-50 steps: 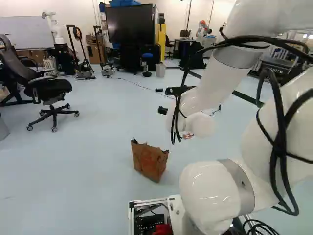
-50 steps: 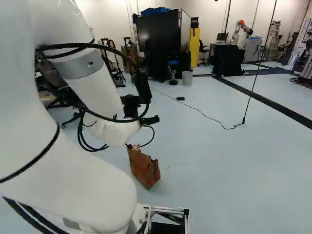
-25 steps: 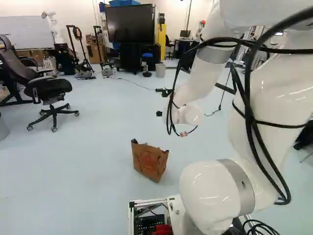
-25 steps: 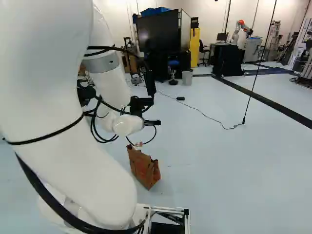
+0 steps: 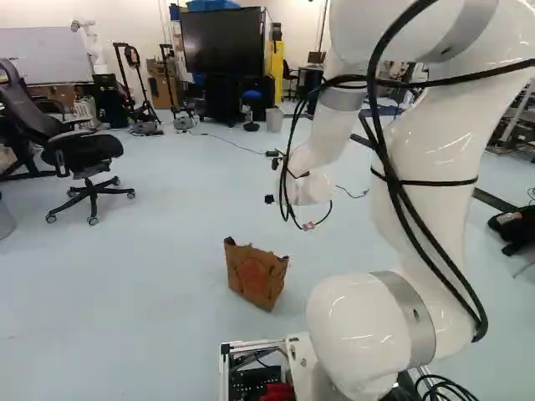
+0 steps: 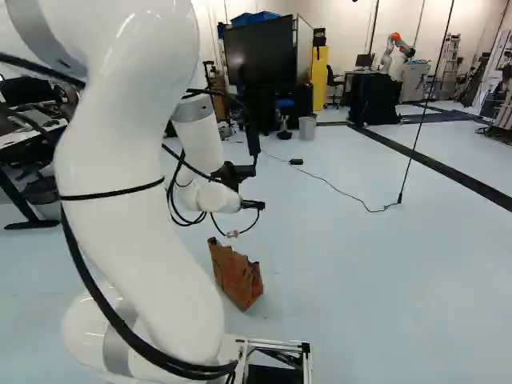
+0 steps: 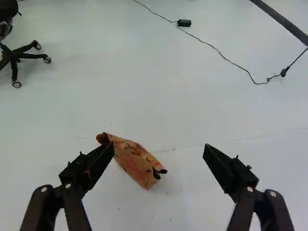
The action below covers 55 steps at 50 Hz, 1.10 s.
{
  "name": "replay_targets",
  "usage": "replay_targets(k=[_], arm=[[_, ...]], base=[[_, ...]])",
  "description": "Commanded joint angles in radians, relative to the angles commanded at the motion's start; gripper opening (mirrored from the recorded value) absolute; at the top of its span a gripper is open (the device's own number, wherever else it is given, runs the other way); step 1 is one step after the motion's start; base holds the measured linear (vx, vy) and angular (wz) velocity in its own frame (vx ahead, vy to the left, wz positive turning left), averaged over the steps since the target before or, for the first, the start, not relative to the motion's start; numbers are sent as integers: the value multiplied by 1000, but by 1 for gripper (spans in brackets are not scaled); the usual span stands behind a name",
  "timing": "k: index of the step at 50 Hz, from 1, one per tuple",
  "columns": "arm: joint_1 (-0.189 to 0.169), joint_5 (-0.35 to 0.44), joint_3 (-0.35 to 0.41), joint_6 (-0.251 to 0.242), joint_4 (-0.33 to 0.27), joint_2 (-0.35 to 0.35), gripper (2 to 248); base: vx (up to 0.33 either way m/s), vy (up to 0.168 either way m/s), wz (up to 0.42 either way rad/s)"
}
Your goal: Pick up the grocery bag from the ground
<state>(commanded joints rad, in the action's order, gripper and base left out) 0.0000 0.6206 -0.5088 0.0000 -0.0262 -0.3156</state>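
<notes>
Claw (image 7: pixel 159 148) hangs above the floor (image 5: pixel 125 292), fingers wide apart, presumably to straddle the grocery bag (image 5: pixel 255 274). It stands upright, below centre in the left base view, likely suiting a grab from above.

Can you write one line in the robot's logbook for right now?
gripper: open, raised, holding nothing | brown bag: standing on the floor, not gripped | pickup: not done yet
</notes>
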Motion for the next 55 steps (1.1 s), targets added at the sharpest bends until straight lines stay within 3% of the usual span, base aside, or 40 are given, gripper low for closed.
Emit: replay_targets(k=[16,20,55], arm=[[0,-53,-102,0,-39,-117,247],[0,-71,-127,-23,-52,-145,247],[12,-295,-358,-490,-175,-381,247]], base=[[0,0,0],[0,0,0],[0,0,0]])
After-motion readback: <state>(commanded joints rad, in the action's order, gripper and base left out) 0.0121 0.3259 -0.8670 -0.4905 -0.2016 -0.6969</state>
